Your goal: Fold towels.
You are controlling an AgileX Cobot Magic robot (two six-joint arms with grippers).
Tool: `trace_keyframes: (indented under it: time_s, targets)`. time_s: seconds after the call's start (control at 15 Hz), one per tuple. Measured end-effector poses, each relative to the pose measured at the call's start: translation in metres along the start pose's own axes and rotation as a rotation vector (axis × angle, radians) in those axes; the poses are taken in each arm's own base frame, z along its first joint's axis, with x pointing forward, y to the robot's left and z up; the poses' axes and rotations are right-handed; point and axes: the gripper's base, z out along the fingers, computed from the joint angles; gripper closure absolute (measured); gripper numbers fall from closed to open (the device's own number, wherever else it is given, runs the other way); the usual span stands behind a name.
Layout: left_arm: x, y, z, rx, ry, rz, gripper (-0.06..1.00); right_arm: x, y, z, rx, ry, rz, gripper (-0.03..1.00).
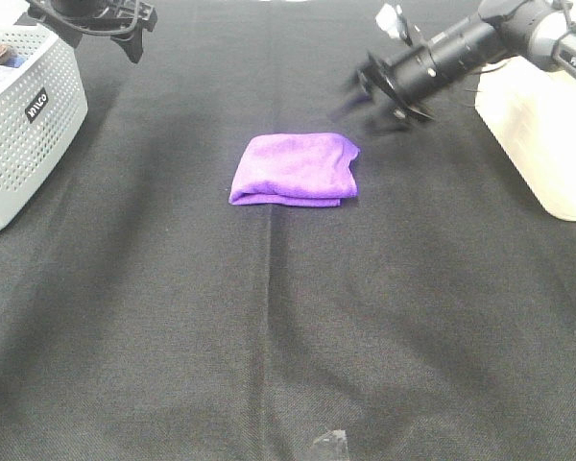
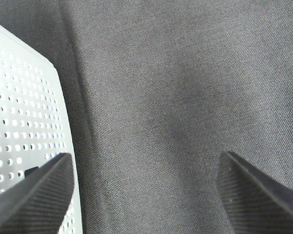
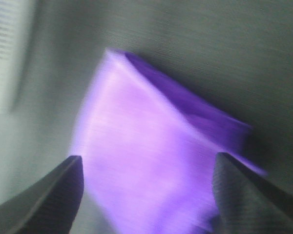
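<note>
exterior high: looked down over whole table | wrist cams: faced down, close (right blurred) | shared: purple towel [image 1: 295, 170] [image 3: 156, 165], grey basket [image 1: 24, 125] [image 2: 24, 131]

Black tablecloth [image 1: 269, 336]: folded purple towel [image 1: 294, 170], grey basket [image 1: 29, 125].

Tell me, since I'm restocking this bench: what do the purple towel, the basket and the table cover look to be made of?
Purple towel: soft, matte, fuzzy cloth, probably microfibre; it folds into plump layers. Basket: likely moulded grey plastic, with smooth walls and regular punched holes. Table cover: black woven fabric, its fine diagonal weave visible up close.
</note>
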Motion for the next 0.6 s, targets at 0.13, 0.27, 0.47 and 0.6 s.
trace_keyframes:
  time_s: [0.13,0.27,0.47,0.6]
  targets:
    - [0.0,0.0,0.0,0.0,0.0,0.0,0.2,-0.005,0.012,-0.008,-0.011,-0.019,-0.02,0.27]
    - [0.0,0.0,0.0,0.002,0.0,0.0,0.2,-0.015,0.031,-0.036,0.081,-0.039,-0.075,0.26]
    - [0.002,0.013,0.002,0.04,0.002,-0.046,0.2,-0.03,0.086,-0.093,0.265,-0.104,-0.179,0.16]
    - [0.004,0.044,-0.005,0.077,-0.014,-0.114,0.2,-0.034,0.114,-0.13,0.371,-0.165,-0.199,0.15]
